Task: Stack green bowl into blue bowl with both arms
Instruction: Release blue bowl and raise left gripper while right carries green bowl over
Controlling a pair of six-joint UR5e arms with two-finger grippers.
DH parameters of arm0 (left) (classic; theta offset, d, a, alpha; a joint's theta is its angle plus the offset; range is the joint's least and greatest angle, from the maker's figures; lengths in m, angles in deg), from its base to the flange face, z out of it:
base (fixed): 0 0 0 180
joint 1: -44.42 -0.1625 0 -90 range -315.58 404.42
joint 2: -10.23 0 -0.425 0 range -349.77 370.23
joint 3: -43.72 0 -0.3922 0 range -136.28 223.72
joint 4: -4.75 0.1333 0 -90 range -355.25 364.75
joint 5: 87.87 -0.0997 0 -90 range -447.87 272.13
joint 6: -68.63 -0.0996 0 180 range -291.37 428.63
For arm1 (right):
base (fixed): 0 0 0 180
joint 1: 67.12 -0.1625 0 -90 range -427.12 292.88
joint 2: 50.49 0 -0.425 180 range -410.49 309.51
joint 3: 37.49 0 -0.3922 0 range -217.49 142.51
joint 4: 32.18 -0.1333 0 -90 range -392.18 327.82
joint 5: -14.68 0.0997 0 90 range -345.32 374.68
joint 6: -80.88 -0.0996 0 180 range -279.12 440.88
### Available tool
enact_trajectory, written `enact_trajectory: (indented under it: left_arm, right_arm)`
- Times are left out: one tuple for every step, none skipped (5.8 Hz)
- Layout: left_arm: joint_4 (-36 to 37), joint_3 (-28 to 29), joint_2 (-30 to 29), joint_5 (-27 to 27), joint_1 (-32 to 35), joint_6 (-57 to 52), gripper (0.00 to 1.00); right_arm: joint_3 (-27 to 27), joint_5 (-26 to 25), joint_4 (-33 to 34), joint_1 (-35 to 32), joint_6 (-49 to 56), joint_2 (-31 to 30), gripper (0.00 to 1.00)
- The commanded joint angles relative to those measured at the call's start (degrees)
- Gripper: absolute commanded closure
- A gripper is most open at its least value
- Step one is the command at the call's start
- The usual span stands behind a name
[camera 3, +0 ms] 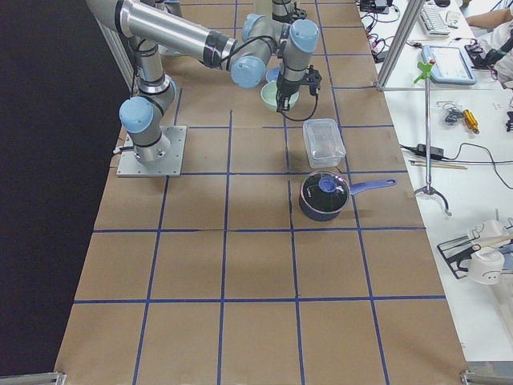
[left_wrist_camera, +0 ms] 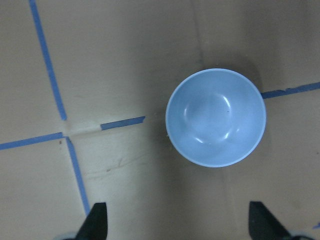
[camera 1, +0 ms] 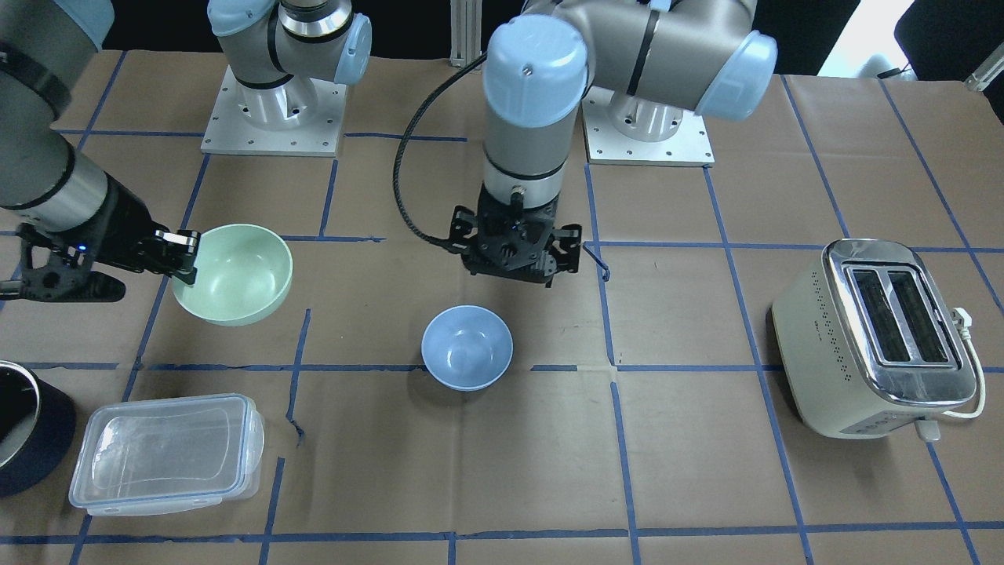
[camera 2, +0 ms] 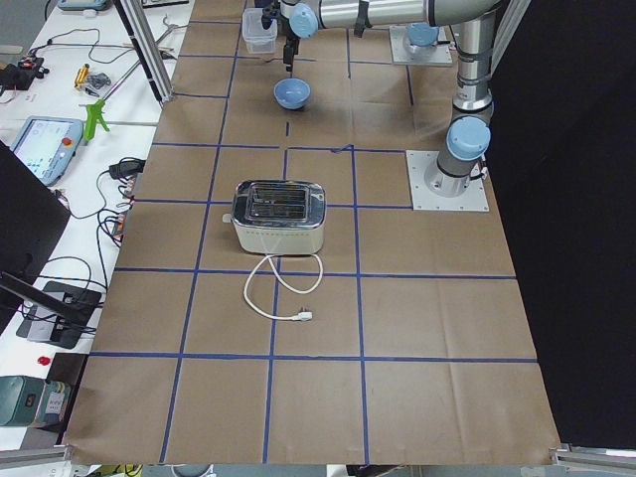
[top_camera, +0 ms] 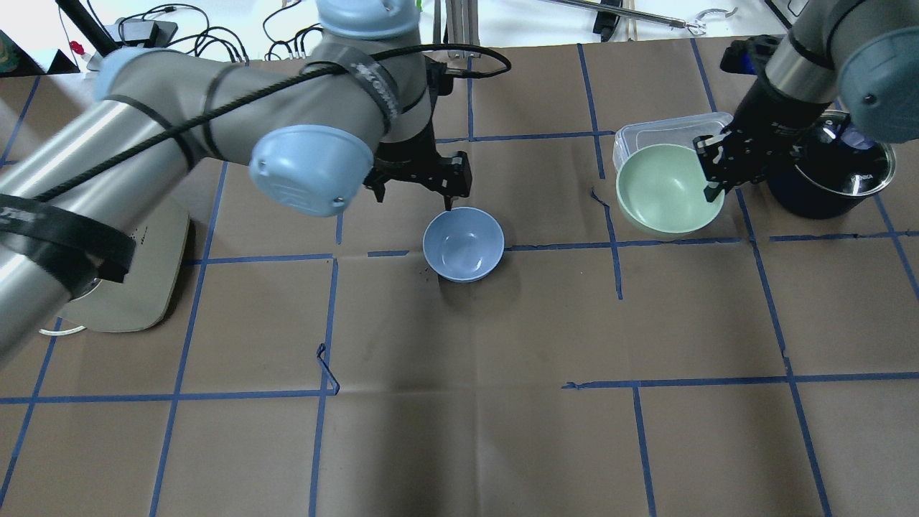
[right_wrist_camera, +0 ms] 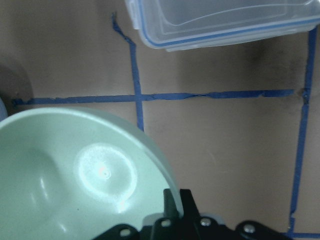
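The green bowl (camera 1: pixel 235 271) hangs well above the table, pinched at its rim by my right gripper (camera 1: pixel 184 255). That gripper also shows in the overhead view (top_camera: pixel 714 169), holding the green bowl (top_camera: pixel 664 188). In the right wrist view the green bowl (right_wrist_camera: pixel 75 175) fills the lower left, with the rim in the gripper (right_wrist_camera: pixel 172 202). The blue bowl (camera 1: pixel 467 347) sits upright and empty mid-table. My left gripper (camera 1: pixel 514 263) hovers open and empty just on the robot's side of it. The left wrist view looks straight down on the blue bowl (left_wrist_camera: pixel 216 117), with both fingertips (left_wrist_camera: pixel 97 220) wide apart.
A clear lidded container (camera 1: pixel 165 451) and a dark pot (camera 1: pixel 23 424) stand near the green bowl on the robot's right side. A cream toaster (camera 1: pixel 874 337) with a loose cord stands on the robot's left side. Blue tape lines cross the brown table.
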Motion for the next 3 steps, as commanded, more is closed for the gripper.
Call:
enact_trajectory:
  left_arm:
    - [-11.5,-0.4,9.5,-0.5,-5.9,-6.5,0.02]
    - [-13.3,-0.5,12.0,-0.4,-8.7,-8.0,0.02]
    - [-12.5,-0.2,11.2,0.2,-10.7,-8.0,0.02]
  right_arm:
    - [0.0,2.1,7.8,-11.4,-16.8,3.4,0.94]
    - [0.1,2.2,11.3,-17.2,-24.2,5.7,0.94]
    - [0.1,2.2,16.3,-20.4,-29.9,8.1,0.94]
